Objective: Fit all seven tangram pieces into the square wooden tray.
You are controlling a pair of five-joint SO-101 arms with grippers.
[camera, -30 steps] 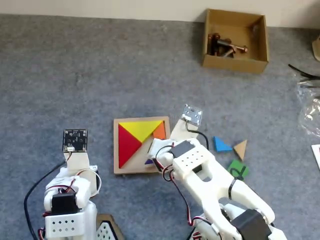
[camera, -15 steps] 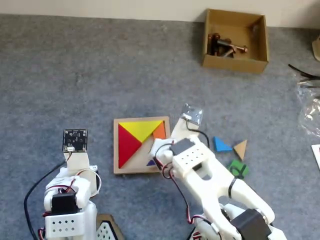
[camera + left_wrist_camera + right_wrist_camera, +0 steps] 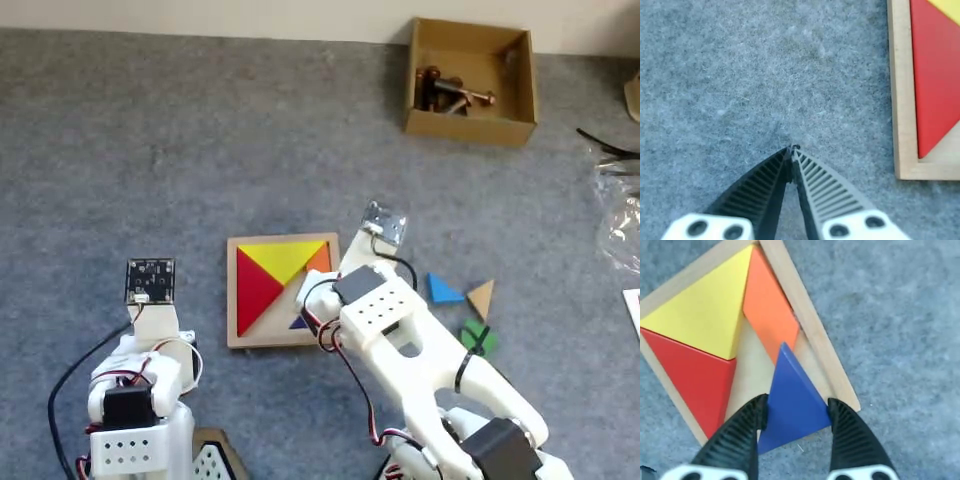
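The square wooden tray (image 3: 233, 300) lies mid-table, holding a red triangle (image 3: 256, 290), a yellow triangle (image 3: 282, 260) and an orange piece (image 3: 320, 262). In the right wrist view the same tray (image 3: 815, 347) holds the red (image 3: 687, 370), yellow (image 3: 705, 315) and orange (image 3: 767, 310) pieces. My right gripper (image 3: 796, 405) is shut on a dark blue triangle (image 3: 790, 390), which points into the tray and overlaps its near rim. My left gripper (image 3: 791, 148) is shut and empty on the carpet beside the tray's left rim (image 3: 900, 90).
On the carpet right of the tray lie a light blue triangle (image 3: 443, 290), a wood-coloured triangle (image 3: 482, 297) and a green piece (image 3: 478, 338). A cardboard box (image 3: 470, 125) with metal parts stands at the back. A plastic bag (image 3: 620, 225) lies at the right edge.
My right arm has shifted slightly left and away, further over the tray, with the dark blue triangle in its gripper. The left arm has not moved.
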